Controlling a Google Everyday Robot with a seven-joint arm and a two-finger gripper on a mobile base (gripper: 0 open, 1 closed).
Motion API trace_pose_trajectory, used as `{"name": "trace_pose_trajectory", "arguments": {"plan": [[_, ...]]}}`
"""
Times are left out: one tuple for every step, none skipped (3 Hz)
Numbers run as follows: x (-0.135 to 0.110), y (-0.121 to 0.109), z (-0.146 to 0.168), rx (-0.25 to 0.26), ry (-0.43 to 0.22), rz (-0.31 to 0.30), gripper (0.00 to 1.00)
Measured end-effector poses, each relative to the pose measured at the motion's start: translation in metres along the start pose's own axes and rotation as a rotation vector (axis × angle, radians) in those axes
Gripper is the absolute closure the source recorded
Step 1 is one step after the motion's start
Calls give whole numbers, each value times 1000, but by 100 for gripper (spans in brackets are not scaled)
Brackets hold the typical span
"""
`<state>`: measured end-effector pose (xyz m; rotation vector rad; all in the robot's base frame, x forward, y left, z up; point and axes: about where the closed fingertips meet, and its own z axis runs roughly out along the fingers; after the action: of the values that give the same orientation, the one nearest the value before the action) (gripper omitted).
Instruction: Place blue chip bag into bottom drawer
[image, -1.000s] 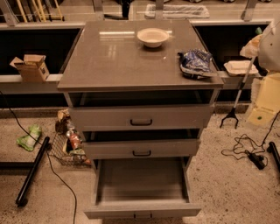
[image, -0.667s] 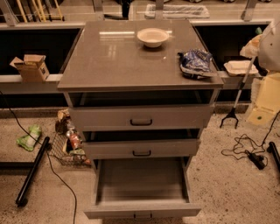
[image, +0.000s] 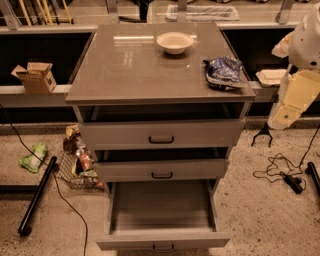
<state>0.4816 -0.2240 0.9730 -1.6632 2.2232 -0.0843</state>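
The blue chip bag (image: 224, 71) is a crumpled shiny dark blue bag with silver patches. It lies on the grey cabinet top (image: 130, 65) near the right edge. The bottom drawer (image: 162, 215) is pulled out at the foot of the cabinet, and its tray shows nothing inside. My gripper (image: 262, 136) hangs at the right of the cabinet, below the pale arm link (image: 295, 97). It is above the cabinet top's level, well apart from the bag. Its two pale fingers point down, spread and empty.
A white bowl (image: 175, 42) stands at the back of the cabinet top. The two upper drawers (image: 161, 134) are slightly open. A wire basket of packets (image: 80, 165), a green packet (image: 33, 156), a black bar (image: 36, 195) and cables (image: 280, 172) lie on the floor.
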Motion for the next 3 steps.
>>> {"name": "trace_pose_trajectory", "arguments": {"plan": [[0,0,0,0,0,0,0],[1,-19,18,31,-22,37,0],[1,-56,47,77,-75,98,0]]}}
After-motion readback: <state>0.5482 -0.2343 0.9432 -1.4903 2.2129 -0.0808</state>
